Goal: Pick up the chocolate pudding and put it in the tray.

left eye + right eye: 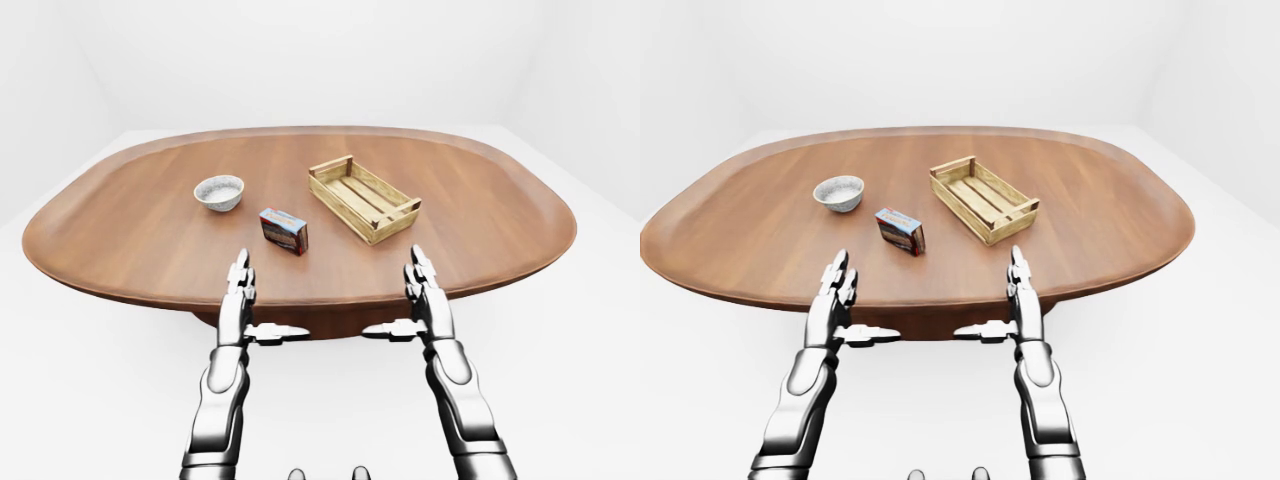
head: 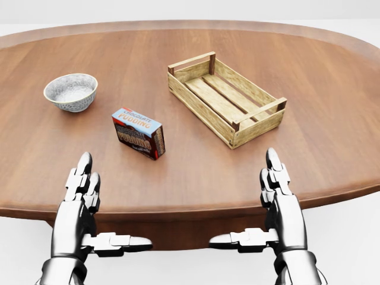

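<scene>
Nearest to the robot are its two hands. The left hand (image 2: pixel 80 199) and the right hand (image 2: pixel 279 199) both hang over the near edge of the table (image 2: pixel 332 119). Both hands are open, with fingers straight and thumbs sticking in toward each other. They hold nothing and touch nothing.

A little way past the left hand is the pudding (image 2: pixel 138 132). It is a small box standing on the table, turned a bit. It is closer to the left hand than to the right.

Next, up and to the right of the pudding in the head view, is the tray (image 2: pixel 261 95). It is a wooden crate with slats, set at a slant, and nothing is in it. The pudding and the tray are near but apart.

To the left of the pudding, a bit farther off, sits a bowl (image 2: pixel 71 92).

So the job has hardly begun, I think. The pudding is not yet picked up. A hand must reach it, grab it, lift it and set it in the tray.
</scene>
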Tool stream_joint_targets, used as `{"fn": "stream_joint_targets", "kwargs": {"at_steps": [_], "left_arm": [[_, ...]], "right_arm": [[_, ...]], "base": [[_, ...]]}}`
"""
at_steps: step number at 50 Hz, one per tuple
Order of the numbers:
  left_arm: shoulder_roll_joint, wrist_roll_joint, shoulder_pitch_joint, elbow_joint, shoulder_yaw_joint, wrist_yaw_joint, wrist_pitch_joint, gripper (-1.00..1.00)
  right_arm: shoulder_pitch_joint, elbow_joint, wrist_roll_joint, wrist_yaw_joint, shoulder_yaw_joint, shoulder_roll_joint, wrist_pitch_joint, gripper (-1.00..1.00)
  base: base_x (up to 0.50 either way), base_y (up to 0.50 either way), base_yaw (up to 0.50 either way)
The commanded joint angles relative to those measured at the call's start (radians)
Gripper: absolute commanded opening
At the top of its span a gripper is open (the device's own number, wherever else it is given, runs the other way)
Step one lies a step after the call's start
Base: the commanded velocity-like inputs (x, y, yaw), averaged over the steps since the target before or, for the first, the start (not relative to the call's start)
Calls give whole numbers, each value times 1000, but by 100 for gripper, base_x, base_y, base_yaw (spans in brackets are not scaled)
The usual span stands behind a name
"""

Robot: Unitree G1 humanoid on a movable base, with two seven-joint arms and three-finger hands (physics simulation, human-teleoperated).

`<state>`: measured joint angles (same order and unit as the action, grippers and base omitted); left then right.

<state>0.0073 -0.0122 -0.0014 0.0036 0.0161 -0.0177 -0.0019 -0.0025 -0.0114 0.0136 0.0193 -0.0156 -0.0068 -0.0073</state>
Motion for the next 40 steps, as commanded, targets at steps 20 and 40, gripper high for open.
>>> {"fn": "stream_joint_targets", "kwargs": {"at_steps": [20,40], "left_arm": [[12,-16,5,0,21,-33,-12,100],[11,-10,6,1,21,-26,-14,100]], "right_arm": [[0,-15,-4,36,-11,-11,-32,100],[2,-15,-18,43,-7,-11,-35,100]], "base": [[0,0,0],[0,17,0]]}}
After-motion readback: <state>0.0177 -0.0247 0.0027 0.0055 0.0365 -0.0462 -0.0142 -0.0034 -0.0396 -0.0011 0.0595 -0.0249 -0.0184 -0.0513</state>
